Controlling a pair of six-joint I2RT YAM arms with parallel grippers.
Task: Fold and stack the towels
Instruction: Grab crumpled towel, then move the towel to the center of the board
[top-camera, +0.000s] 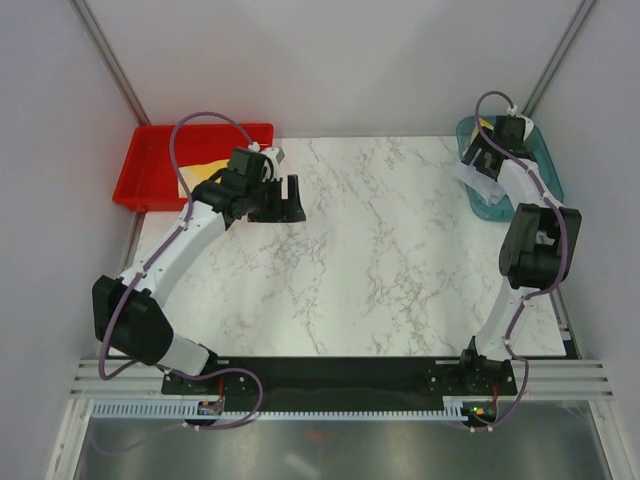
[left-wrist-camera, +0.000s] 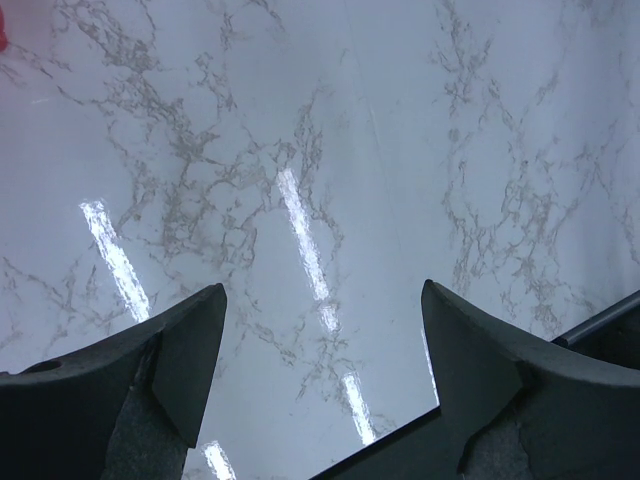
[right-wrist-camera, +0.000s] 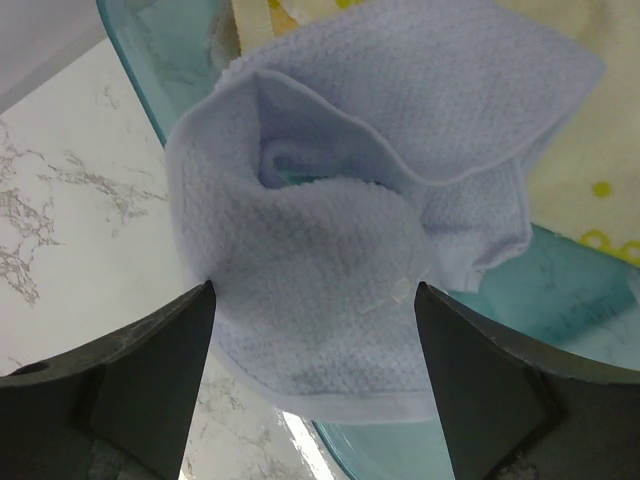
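Marble tabletop, far-right corner: lavender towel, not yet folded, straddled (ungripped) by wide-open right gripper; left gripper spread, empty.

The white, grey-veined marble-look tabletop is smooth and highly glossy, mirroring the lamps as bright streaks. At far right, the pale lavender-blue terry towel is soft cloth with a nubbly, looped pile and a flat stitched hem. The cream-yellow printed cloth beneath it looks finer and flatter. Both lie in a translucent teal plastic tray, slick and shiny. The opaque red plastic bin at far left is smooth with a dull sheen. Fingers of the left gripper are matt dark plastic, faintly grainy, as on the right gripper. The near ribbed silver rails look like brushed metal.
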